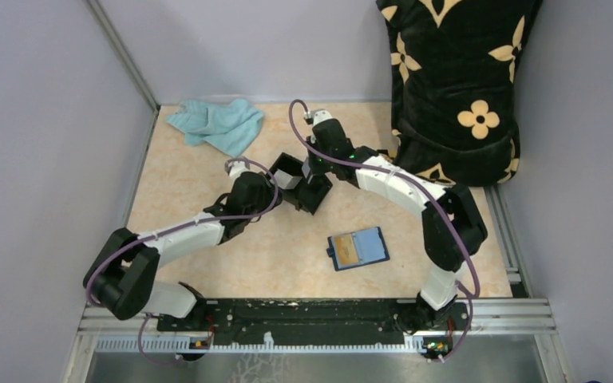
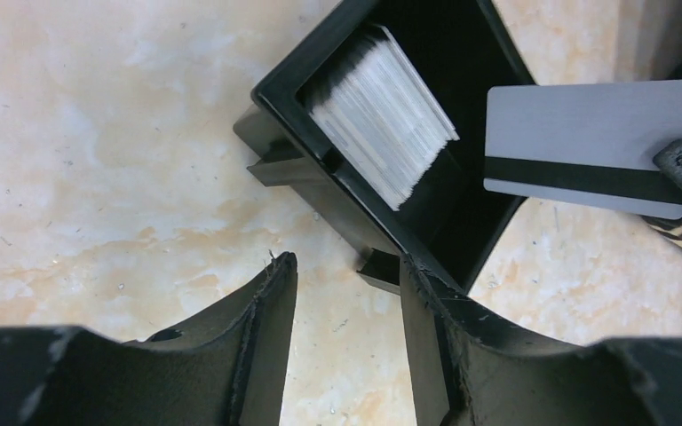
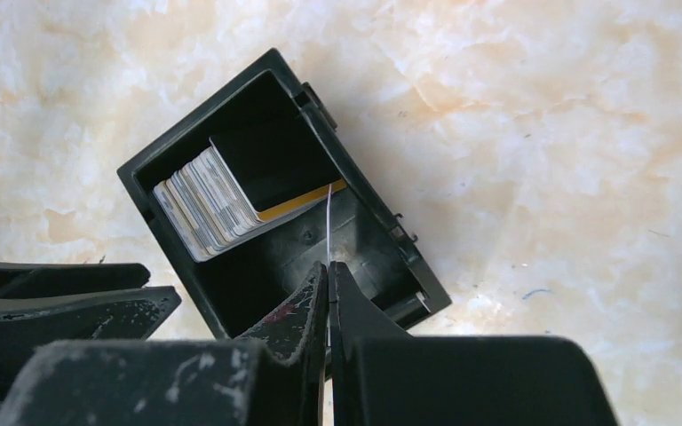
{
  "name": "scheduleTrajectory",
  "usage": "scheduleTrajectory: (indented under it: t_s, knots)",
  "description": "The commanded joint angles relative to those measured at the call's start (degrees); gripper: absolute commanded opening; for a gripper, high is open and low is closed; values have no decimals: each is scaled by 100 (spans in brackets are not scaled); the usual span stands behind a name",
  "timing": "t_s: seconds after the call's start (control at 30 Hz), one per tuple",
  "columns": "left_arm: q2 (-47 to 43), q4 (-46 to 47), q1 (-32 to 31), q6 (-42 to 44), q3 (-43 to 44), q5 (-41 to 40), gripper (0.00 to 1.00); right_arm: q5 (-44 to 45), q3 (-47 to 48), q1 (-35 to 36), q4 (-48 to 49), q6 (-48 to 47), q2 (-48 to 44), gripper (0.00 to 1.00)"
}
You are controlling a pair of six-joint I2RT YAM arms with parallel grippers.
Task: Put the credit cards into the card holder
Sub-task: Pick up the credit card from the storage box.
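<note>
The right gripper (image 3: 329, 266) pinches a thin grey card (image 2: 586, 146) tight over the square black box (image 3: 197, 114); next it needs the near dark-blue wallet (image 1: 357, 248).

A robot test cell, more lab bench than anyone's home.
Plain pale panels (image 1: 40, 120) wall in a marble-patterned tabletop (image 1: 287, 255). Bare aluminium rail (image 1: 495, 315) runs along the near edge, where the left arm (image 1: 183, 235) and right arm (image 1: 399, 183) are bolted down, purple cables looped along them. A flowered cushion (image 1: 455, 80) leans in the far corner.
</note>
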Motion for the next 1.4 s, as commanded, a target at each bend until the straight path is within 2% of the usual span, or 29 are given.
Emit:
scheduleTrajectory:
  t_s: [0.0, 0.13, 0.23, 0.43, 0.73, 0.97, 1.37]
  knots:
    - [-378, -240, -119, 153, 57, 55, 53, 385, -159, 41, 381, -53, -762, 0]
    - [-721, -228, -370, 366, 36, 100, 54, 295, -472, 38, 218, 14, -1345, 0]
    - [-980, -60, -502, 701, 9, 427, 54, 43, -893, 37, 64, 124, -1985, 0]
    - [-1197, 868, -521, 1724, -90, 2226, 55, -835, -1810, 32, -559, 326, -3231, 0]
    - [-1028, 1175, -640, 2441, 111, 4604, 56, -2215, -3133, 29, -1075, 734, -4843, 0]
    - [-841, 661, -713, 2871, 329, 5802, 56, -2871, -3605, -47, -972, 960, -5251, 0]
    - [-570, 667, -813, 3099, 153, 6501, 55, -3944, -3962, -446, -269, 1207, -5101, 0]
